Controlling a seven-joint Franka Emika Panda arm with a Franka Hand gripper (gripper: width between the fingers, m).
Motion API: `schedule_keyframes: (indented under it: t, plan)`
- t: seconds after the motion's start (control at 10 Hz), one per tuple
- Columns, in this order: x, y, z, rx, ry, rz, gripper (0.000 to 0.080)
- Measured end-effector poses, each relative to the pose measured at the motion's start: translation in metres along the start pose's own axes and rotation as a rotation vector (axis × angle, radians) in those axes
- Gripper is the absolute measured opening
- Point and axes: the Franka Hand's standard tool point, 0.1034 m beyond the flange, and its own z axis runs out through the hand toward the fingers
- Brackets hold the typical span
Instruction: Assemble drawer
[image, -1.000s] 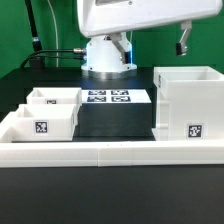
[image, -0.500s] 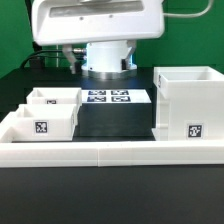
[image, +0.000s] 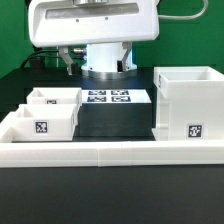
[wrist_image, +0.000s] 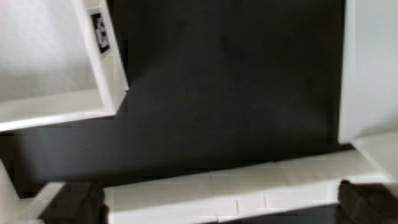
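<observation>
The tall white housing (image: 188, 105) stands at the exterior view's right, with a square tag low on its front. Two small white trays (image: 42, 120) (image: 55, 97) sit one behind the other at the exterior view's left, the nearer one tagged. My gripper (image: 97, 62) hangs high over the front border wall, open and empty, touching nothing. In the wrist view my gripper (wrist_image: 219, 205) shows two dark fingertips (wrist_image: 71, 203) set wide apart above the black table. A white tagged drawer part (wrist_image: 54, 60) fills one corner of that view; I cannot tell which part it is.
The marker board (image: 108, 97) lies flat between the trays and the housing. A long low white border wall (image: 110, 152) runs along the front and shows as a white strip in the wrist view (wrist_image: 231, 190). The arm's white base (image: 106, 60) stands behind the board.
The hand has swung toward the exterior view's left, from above the housing to above the front border wall. In the last half second it has moved a little. The parts have not moved.
</observation>
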Motion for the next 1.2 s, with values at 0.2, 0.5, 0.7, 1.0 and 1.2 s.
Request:
schedule_keyframes:
  t: [0.2,0.5,0.7,1.0,1.2]
  plan:
    - [-0.009,0.018,0.015,-0.005,-0.030,-0.069,0.0649]
    - [-0.019,0.035,0.028,-0.018,-0.037,-0.038,0.0649]
    - [-0.019,0.035,0.029,-0.018,-0.037,-0.038,0.0649]
    - [-0.023,0.042,0.035,-0.022,-0.046,-0.052,0.0649]
    - [-0.028,0.047,0.047,-0.035,-0.051,-0.058,0.0649]
